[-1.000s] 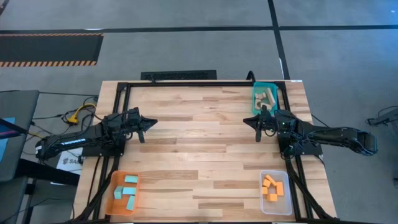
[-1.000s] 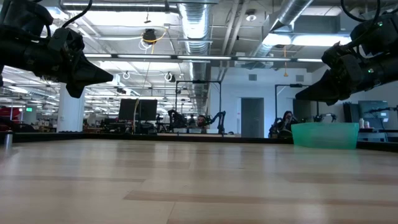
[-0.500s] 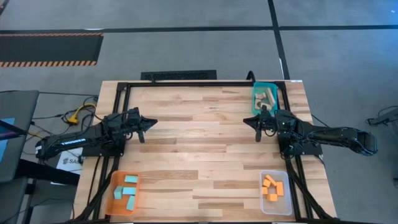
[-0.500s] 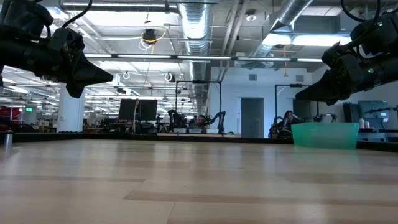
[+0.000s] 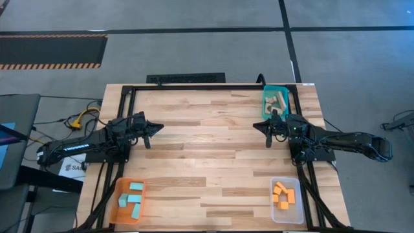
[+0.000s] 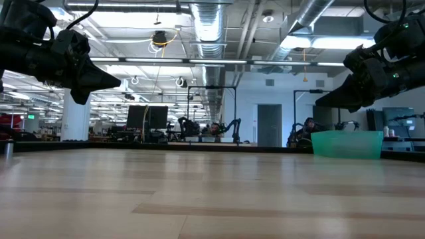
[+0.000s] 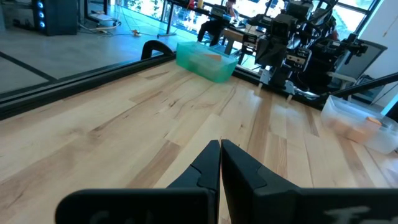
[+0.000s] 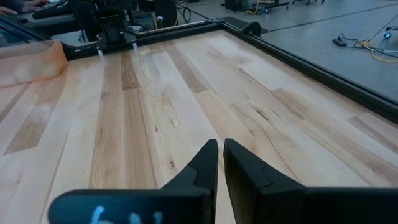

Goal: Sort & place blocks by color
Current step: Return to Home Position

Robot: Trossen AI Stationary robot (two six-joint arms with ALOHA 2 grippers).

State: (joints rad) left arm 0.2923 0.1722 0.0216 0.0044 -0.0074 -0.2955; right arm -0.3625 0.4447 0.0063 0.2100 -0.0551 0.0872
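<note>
Tan wooden blocks lie in the teal tray at the far right. Teal-blue blocks lie in the orange tray at the near left. Orange blocks lie in the clear tray at the near right. My left gripper hovers shut above the table's left side, holding nothing. My right gripper hovers slightly open above the right side, close to the teal tray, also holding nothing. Only the left fingers show pressed together in the wrist views.
A black frame runs around the wooden table top. The middle of the table between the two arms holds no objects. Beyond the table the low view shows a room with desks and other robot arms.
</note>
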